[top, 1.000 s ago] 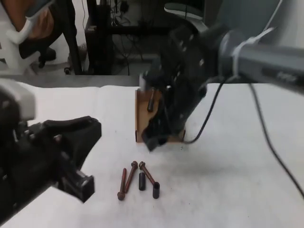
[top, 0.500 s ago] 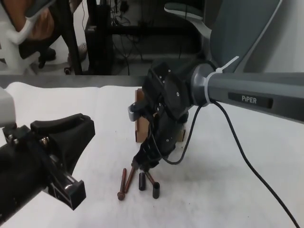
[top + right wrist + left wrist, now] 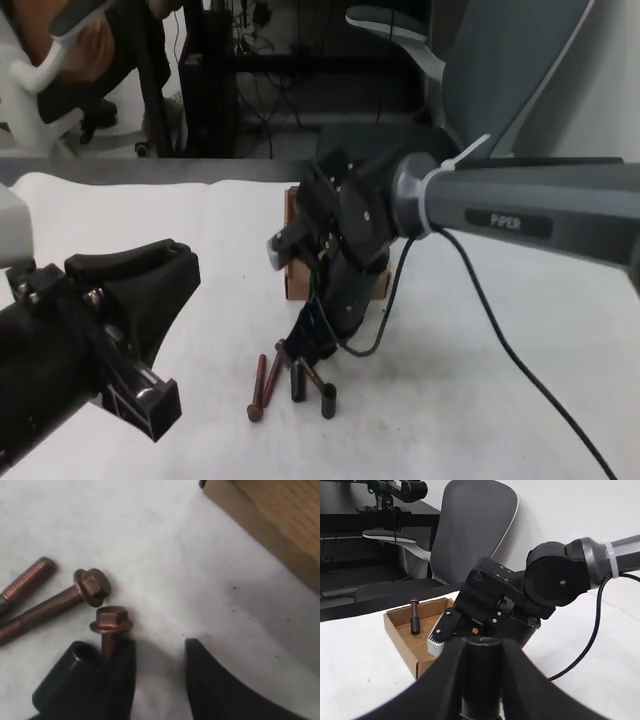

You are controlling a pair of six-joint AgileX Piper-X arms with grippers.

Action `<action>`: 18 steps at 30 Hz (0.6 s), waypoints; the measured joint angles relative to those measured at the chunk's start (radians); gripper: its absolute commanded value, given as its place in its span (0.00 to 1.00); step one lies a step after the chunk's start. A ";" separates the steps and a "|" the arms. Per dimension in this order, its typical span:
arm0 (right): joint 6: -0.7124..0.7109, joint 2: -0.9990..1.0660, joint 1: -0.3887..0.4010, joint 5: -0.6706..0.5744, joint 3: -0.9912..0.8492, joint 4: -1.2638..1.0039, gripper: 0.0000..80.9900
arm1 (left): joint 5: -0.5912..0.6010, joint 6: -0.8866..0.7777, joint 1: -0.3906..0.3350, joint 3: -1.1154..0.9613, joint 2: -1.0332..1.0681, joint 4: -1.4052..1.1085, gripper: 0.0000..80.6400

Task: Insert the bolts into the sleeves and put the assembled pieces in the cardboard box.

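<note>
Seen from high, the right gripper is hanging over loose bolts near the cardboard box, the left wrist view is showing the left gripper clasping a black sleeve, and the right wrist view is showing the right gripper's fingers standing apart beside a bolt head.

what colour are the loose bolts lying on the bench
Coppery brown; the bolts show best in the right wrist view.

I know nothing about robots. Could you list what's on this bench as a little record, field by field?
Loose bolts: three, on the white cloth
Loose sleeves: two, black, among the bolts
Cardboard box: behind them, holding one assembled piece
Right gripper: open, low over the bolts
</note>
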 measured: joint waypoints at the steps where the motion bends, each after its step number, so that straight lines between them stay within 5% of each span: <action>1: -0.002 0.001 0.000 -0.008 0.000 0.000 0.48 | 0.000 0.000 0.000 0.000 0.000 0.000 0.02; 18: -0.029 0.001 0.000 -0.105 -0.033 0.044 0.49 | 0.014 0.000 0.000 0.007 0.000 0.011 0.02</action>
